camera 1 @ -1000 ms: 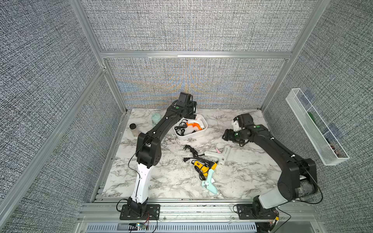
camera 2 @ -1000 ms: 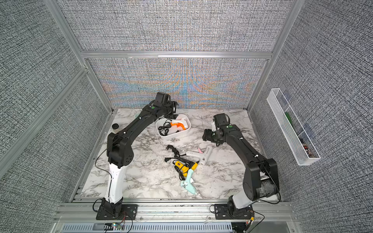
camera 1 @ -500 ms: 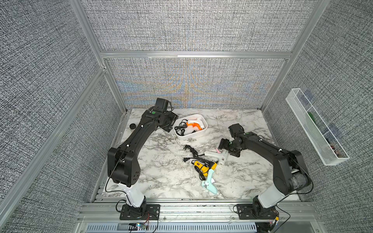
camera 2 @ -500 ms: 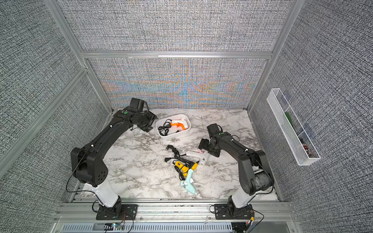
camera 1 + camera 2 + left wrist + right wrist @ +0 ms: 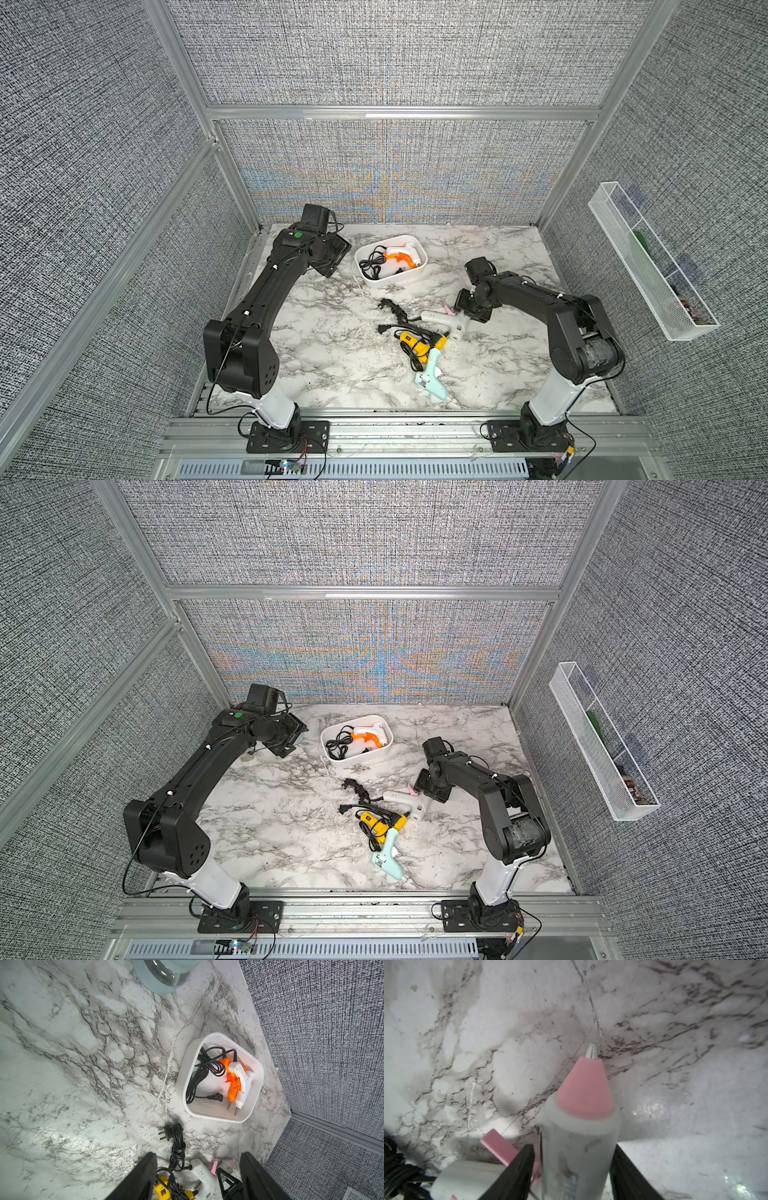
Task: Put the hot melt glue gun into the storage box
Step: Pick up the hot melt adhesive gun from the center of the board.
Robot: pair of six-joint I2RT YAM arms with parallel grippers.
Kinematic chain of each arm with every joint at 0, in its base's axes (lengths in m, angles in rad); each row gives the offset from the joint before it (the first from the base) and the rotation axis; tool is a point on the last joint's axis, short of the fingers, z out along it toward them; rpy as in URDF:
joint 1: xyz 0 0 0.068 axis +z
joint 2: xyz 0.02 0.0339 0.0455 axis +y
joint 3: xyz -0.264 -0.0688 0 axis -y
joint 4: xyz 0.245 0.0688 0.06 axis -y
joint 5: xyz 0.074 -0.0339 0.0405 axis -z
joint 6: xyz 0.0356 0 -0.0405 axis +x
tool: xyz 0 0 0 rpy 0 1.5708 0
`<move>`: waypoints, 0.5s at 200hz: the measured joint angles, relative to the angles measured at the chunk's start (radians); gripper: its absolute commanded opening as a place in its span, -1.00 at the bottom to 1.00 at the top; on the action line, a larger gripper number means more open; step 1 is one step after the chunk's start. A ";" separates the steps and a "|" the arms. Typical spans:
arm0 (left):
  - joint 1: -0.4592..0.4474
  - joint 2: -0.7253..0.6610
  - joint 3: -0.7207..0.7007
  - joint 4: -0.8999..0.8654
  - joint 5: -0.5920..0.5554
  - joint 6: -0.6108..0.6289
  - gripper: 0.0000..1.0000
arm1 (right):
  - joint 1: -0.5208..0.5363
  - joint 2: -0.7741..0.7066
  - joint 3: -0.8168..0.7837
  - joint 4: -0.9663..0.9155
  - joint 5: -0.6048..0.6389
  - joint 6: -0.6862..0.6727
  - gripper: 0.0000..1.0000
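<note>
Right wrist view: right gripper (image 5: 573, 1148) clasps glue gun (image 5: 584, 1105), barrel along fingers, nozzle outward.

**Robot lab test cell**

Aluminium frame (image 5: 399, 113) is holding grey woven panels (image 5: 395, 50) around three sides of a marble-look bench (image 5: 332, 365). Left arm (image 5: 270, 291) and right arm (image 5: 536, 297) are standing bolted to a slotted rail (image 5: 407, 434) along the bench's front edge, loose wiring (image 5: 309, 451) trailing off it. Wire-mesh tray (image 5: 648, 266) is hanging on the right-hand panel.
</note>
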 measured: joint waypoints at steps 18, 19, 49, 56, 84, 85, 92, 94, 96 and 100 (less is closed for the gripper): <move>0.003 0.000 -0.005 0.000 0.001 0.005 0.37 | -0.004 -0.001 -0.004 0.008 0.000 -0.005 -0.37; 0.003 0.000 -0.006 0.000 0.001 0.005 0.37 | -0.004 -0.001 -0.004 0.008 -0.001 -0.005 -0.38; 0.010 0.000 -0.009 -0.003 0.001 0.013 0.36 | -0.030 -0.003 0.018 -0.003 -0.006 -0.032 -0.78; 0.011 0.000 -0.009 -0.004 0.001 0.016 0.37 | -0.039 -0.006 0.036 -0.014 0.000 -0.040 -0.83; 0.014 0.000 -0.007 -0.009 0.000 0.037 0.37 | -0.048 -0.043 0.211 -0.072 0.019 -0.087 -0.84; 0.014 0.001 -0.006 -0.010 0.000 0.037 0.37 | -0.047 -0.044 0.225 -0.075 0.018 -0.091 -0.84; 0.016 0.002 -0.004 -0.013 0.000 0.042 0.37 | -0.046 -0.046 0.287 -0.083 0.019 -0.108 -0.85; 0.016 0.003 -0.003 -0.013 0.000 0.044 0.37 | -0.045 -0.046 0.303 -0.086 0.019 -0.112 -0.85; 0.016 0.004 -0.003 -0.013 0.000 0.046 0.37 | -0.045 -0.045 0.324 -0.089 0.021 -0.118 -0.85; 0.017 0.006 -0.002 -0.013 0.000 0.049 0.37 | -0.044 -0.042 0.365 -0.100 0.019 -0.127 -0.85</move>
